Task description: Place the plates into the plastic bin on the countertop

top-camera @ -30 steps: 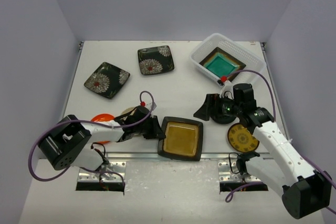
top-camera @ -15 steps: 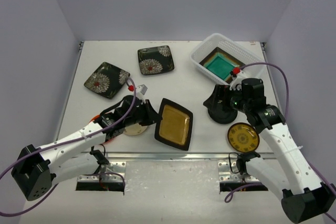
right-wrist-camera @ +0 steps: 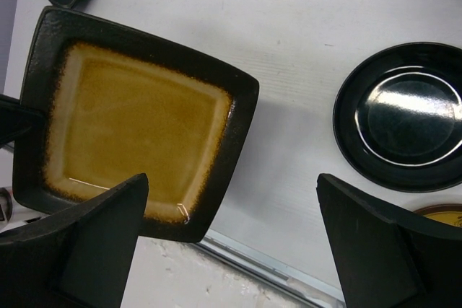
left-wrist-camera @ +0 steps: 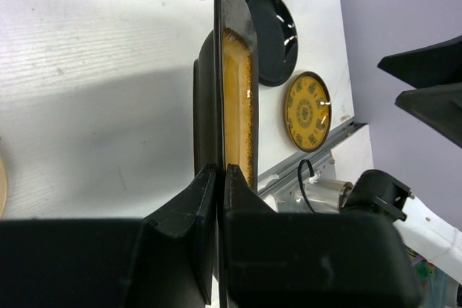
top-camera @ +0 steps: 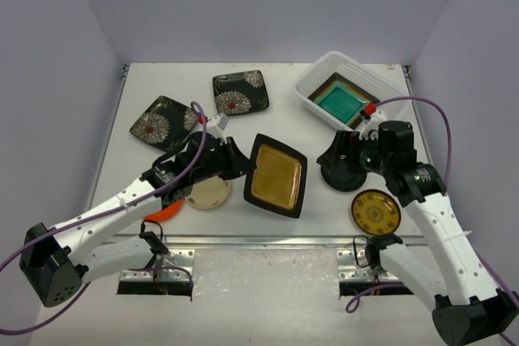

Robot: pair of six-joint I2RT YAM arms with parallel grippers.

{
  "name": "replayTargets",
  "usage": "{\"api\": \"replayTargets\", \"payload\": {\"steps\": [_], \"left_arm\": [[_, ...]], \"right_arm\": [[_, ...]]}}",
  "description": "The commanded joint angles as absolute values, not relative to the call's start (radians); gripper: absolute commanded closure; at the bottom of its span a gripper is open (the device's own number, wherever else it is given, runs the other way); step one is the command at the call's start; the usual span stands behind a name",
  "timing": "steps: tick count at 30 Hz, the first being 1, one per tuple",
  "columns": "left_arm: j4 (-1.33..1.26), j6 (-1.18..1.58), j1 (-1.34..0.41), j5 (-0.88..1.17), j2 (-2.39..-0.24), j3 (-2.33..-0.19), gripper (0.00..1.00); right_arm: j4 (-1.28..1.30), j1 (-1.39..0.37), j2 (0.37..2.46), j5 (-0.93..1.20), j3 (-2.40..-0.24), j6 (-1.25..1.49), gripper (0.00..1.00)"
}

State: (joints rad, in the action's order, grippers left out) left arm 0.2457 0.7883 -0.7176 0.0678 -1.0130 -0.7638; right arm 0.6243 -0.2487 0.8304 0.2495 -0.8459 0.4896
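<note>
Plainly glazed ceramic, the amber-centred square plate (top-camera: 277,174) should be stiff, fairly heavy for its size, slick on its glossy centre and liable to chip or crack if dropped. Its raised black rim is the place to grip it, and that is where it is held. It hangs tilted near the middle of the countertop (top-camera: 316,200), between the cream plate (top-camera: 209,194) and the round black plate (right-wrist-camera: 408,117), and the shadow beneath suggests it is off the surface. The left gripper (left-wrist-camera: 222,178) pinches 1 edge of the rim, its 2 fingers pressed on either face (the left wrist view shows the plate edge-on, running straight out from the jaws). Such a single-edge hold leaves the far side free to sag or swing, so a slow carry seems wise. The right gripper (right-wrist-camera: 231,178) hovers above the round black plate, jaws spread wide and empty. Beyond it, at the far right, stands the plastic bin (top-camera: 304,91), with 1 teal-centred plate (top-camera: 340,101) already lying in it.
</note>
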Motion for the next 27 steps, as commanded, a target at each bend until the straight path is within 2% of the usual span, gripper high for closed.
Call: {"api": "replayTargets", "payload": {"steps": [1,6,10,16,21,24,25,26,27], "left_arm": [[0.070,0.832,-0.700,0.106,-0.979,-0.853,1.00],[-0.026,0.888,-0.675,0.155,-0.943,-0.827,1.00],[-0.078,0.936,-0.673,0.155,-0.906,-0.807,1.00],[-0.190,1.017,-0.673,0.118,-0.852,-0.759,1.00],[-0.299,1.056,-0.673,0.180,-0.887,-0.744,1.00],[-0.374,1.085,-0.673,0.223,-0.918,-0.726,1.00],[-0.392,1.092,-0.674,0.230,-0.929,-0.723,1.00],[-0.409,1.100,-0.675,0.236,-0.941,-0.721,1.00],[-0.408,1.100,-0.675,0.236,-0.945,-0.722,1.00]], "right_arm": [[0.601,-0.236,0.842,0.288,-0.879,0.487,0.01],[0.530,-0.178,0.884,0.458,-0.824,0.498,0.01],[0.428,-0.056,0.914,0.674,-0.764,0.528,0.01],[0.304,-0.039,1.005,0.887,-0.694,0.559,0.01],[0.075,-0.043,1.037,1.080,-0.616,0.681,0.04],[-0.019,-0.044,1.056,1.152,-0.597,0.737,0.13],[-0.036,-0.044,1.061,1.157,-0.600,0.748,0.25],[-0.041,-0.044,1.064,1.157,-0.604,0.756,0.43],[-0.033,-0.044,1.062,1.157,-0.610,0.750,0.51]]}}
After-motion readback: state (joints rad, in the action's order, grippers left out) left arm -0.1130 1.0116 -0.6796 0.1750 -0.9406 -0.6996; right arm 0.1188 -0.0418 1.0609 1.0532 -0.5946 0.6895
